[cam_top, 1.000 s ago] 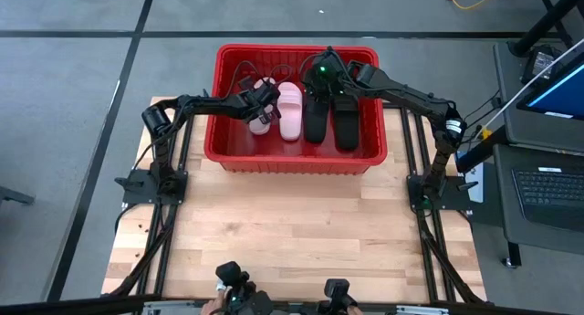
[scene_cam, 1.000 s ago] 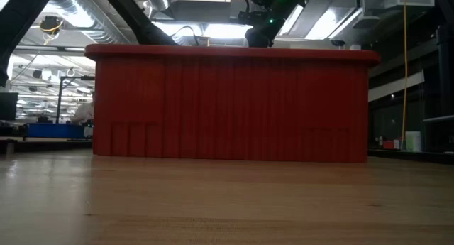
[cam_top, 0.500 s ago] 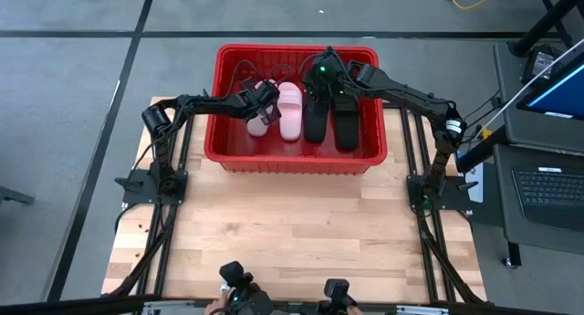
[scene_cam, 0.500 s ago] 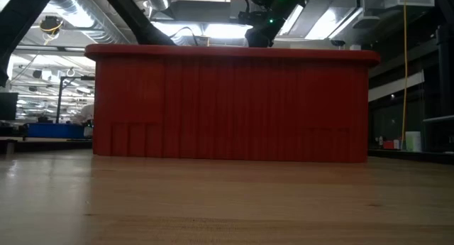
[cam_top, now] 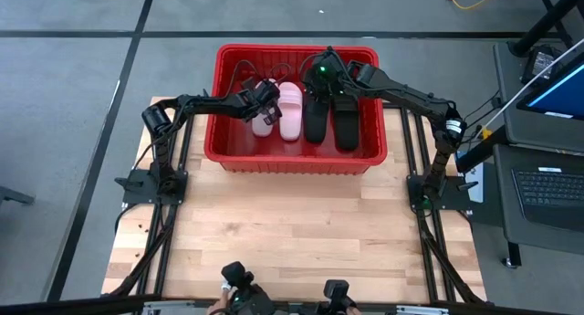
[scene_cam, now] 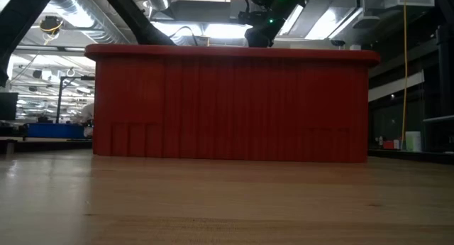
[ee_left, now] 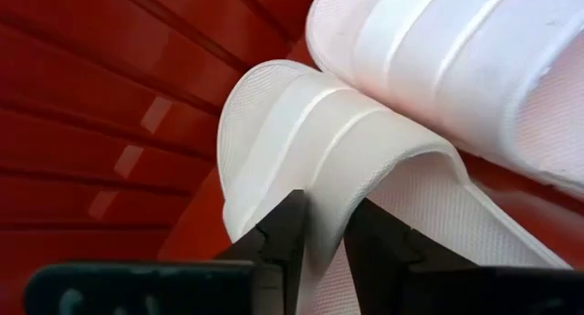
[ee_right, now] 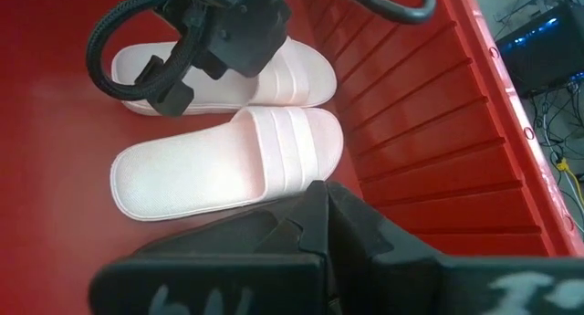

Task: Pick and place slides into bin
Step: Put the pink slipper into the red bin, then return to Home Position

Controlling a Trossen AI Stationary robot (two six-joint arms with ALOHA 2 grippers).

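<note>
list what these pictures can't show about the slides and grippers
- Low view: the bin wall hides every slide and the left gripper.
- High view: the left gripper covers part of the outer pink slide.
- Left wrist view: whether its fingers still pinch the strap is unclear.
- Right wrist view: the right gripper hides the black slides.

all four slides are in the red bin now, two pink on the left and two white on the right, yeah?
Not quite. The high view shows all four slides in the red bin, with the two pink slides on the left, but the pair on the right is black, not white. The left hand is at the outer pink slide.
</note>
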